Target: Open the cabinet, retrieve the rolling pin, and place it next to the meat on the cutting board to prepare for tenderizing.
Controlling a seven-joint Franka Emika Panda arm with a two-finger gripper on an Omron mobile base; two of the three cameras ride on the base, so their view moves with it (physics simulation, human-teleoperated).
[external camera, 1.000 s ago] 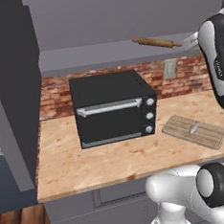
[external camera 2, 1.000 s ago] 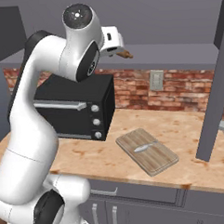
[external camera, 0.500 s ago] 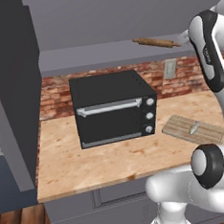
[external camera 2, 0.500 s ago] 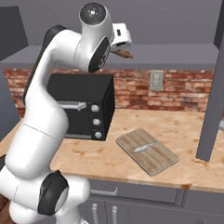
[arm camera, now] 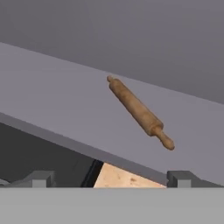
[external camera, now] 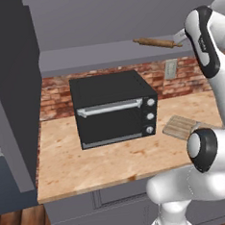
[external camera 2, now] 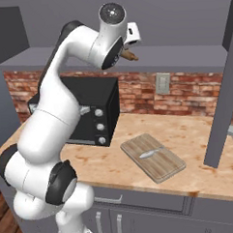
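The cabinet (external camera: pixel 92 24) stands open, its left door (external camera: pixel 11 94) and right door (external camera 2: pixel 226 88) swung out. On its grey shelf (arm camera: pixel 65 100) lies the rolling pin (arm camera: pixel 138 110), a slim brown wooden cylinder, also seen as the rolling pin (external camera: pixel 156 43) in the left base view. My gripper (arm camera: pixel 109 179) is open and empty, a short way in front of the pin and just above the shelf edge. The hand (external camera 2: pixel 129 34) is raised at shelf height. The cutting board (external camera 2: pixel 152 156) rests on the counter with a small pale piece of meat (external camera 2: pixel 148 154) on it.
A black toaster oven (external camera: pixel 111 107) stands on the light wood countertop (external camera: pixel 104 158) under the shelf, left of the board. A brick backsplash with a wall outlet (external camera 2: pixel 161 83) runs behind. Grey base cabinets (external camera 2: pixel 143 218) sit below the counter.
The arm has swung so that the hand is nearer the shelf and the rolling pin. The pin, board and oven have stayed put. The jaws remain open.
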